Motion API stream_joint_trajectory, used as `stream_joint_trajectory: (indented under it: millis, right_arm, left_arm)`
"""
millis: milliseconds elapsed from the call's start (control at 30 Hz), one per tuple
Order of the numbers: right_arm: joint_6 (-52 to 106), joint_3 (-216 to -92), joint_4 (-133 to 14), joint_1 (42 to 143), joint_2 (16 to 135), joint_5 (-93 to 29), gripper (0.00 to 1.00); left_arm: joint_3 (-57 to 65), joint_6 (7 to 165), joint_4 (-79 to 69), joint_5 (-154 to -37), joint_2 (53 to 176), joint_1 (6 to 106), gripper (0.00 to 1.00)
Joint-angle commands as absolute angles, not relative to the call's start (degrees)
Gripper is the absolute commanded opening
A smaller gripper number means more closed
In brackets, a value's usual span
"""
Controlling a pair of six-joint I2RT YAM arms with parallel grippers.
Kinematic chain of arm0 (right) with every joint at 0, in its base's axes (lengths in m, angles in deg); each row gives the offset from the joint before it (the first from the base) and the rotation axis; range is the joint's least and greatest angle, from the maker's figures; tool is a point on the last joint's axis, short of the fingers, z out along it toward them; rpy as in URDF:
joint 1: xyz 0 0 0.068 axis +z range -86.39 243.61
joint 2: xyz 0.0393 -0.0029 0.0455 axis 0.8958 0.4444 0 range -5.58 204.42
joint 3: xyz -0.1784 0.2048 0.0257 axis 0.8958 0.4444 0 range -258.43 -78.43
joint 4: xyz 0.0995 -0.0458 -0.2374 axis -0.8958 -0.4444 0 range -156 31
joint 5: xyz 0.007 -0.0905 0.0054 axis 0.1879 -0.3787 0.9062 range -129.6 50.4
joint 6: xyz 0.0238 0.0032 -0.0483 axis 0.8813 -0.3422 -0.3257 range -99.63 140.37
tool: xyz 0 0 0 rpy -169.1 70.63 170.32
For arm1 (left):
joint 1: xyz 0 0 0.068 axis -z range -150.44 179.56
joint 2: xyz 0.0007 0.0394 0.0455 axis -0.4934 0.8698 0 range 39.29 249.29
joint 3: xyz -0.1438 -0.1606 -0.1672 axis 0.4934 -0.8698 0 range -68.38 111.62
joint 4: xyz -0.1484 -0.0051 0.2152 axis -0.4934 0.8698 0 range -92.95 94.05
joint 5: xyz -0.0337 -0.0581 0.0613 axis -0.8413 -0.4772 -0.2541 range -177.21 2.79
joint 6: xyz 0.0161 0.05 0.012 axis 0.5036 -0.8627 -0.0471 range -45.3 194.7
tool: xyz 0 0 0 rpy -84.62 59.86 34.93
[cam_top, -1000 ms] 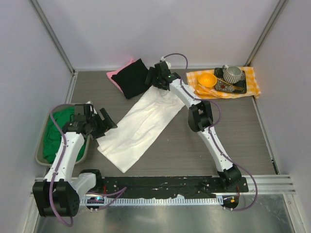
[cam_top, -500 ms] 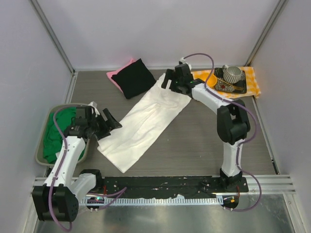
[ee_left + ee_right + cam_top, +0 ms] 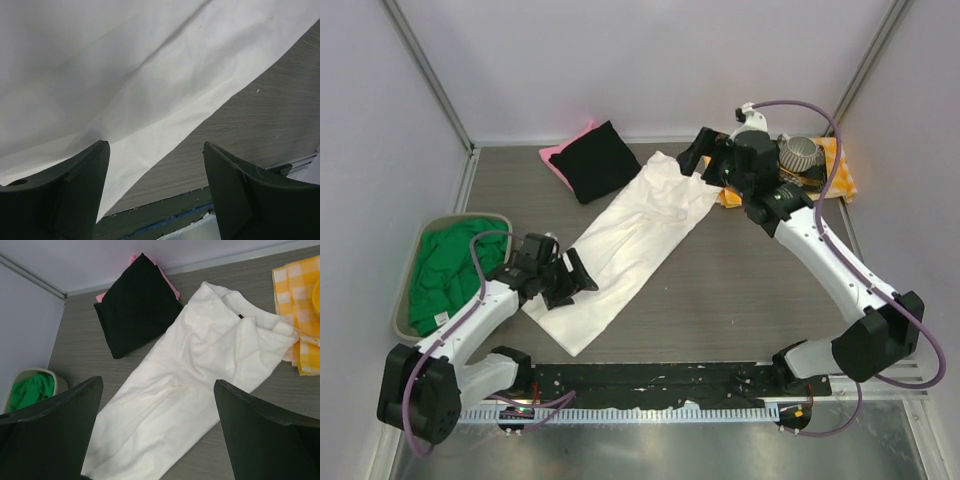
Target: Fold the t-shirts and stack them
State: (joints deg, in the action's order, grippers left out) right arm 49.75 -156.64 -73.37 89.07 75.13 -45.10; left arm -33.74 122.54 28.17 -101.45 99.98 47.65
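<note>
Table [image 3: 750,290]: grey wood-grain top; carries everything below.
White t-shirt [image 3: 625,245]: biggest item, mid-table. Lies flat as a long narrow strip on a diagonal, collar end far-right, other end near-left. Mild creases. In rt wrist view the far-right corner touches the edge of the checked cloth.
Bin [image 3: 404,300]: shallow, grey-green, left edge of table.
Green t-shirt [image 3: 445,270]: crumpled inside the bin, unfolded, fills most of it.
Black t-shirt [image 3: 598,160]: folded to a rough square, far side of table, just beside the white t-shirt's collar end. Sits on top of the pink one.
Checked cloth [image 3: 842,172]: orange & white, far-right corner, partly hidden by the rt arm.
Pink t-shirt [image 3: 556,160]: under the black one, only edges show at left and back.
Right gripper [image 3: 705,163]: fingers spread wide, nothing between them. Held above the collar end of the white t-shirt, clear of the fabric.
Left gripper [image 3: 572,282]: fingers apart, nothing between them. Low over the near-left end of the white t-shirt, at its edge. Wrist view shows cloth and bare table between the fingers. Contact w/ fabric: can't tell.
Metal cup [image 3: 800,152]: ribbed, on the checked cloth behind the rt wrist.
</note>
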Motion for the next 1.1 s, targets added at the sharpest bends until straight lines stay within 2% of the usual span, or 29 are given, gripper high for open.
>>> stream_joint_trajectory:
  millis: [0,300,567,833,967,1067]
  right_arm:
    - [48.4,-152.9,-75.7,89.4,69.9,-45.0,1.00]
    - [48.2,-149.2,-78.5,89.3,63.5,-45.0,1.00]
    - [47.8,-147.0,-81.1,89.3,58.9,-46.7,1.00]
    - [47.7,-145.8,-84.5,89.4,56.7,-48.1,1.00]
    - [47.3,-145.7,-85.9,89.3,55.6,-49.2,1.00]
    - [46.9,-145.5,-86.6,89.4,55.2,-49.8,1.00]
  left_arm:
    - [-35.9,126.8,23.5,-94.7,100.6,50.8,0.79]
    - [-42.6,134.2,18.7,-87.7,103.9,62.1,0.79]
    - [-42.5,145.6,13.0,-78.4,110.6,82.8,0.79]
    - [-28.9,153.4,8.7,-73.9,129.3,104.2,0.79]
    - [-21.5,153.7,8.5,-73.3,137.2,109.4,0.79]
    - [-17.4,152.5,10.0,-72.4,138.3,111.6,0.80]
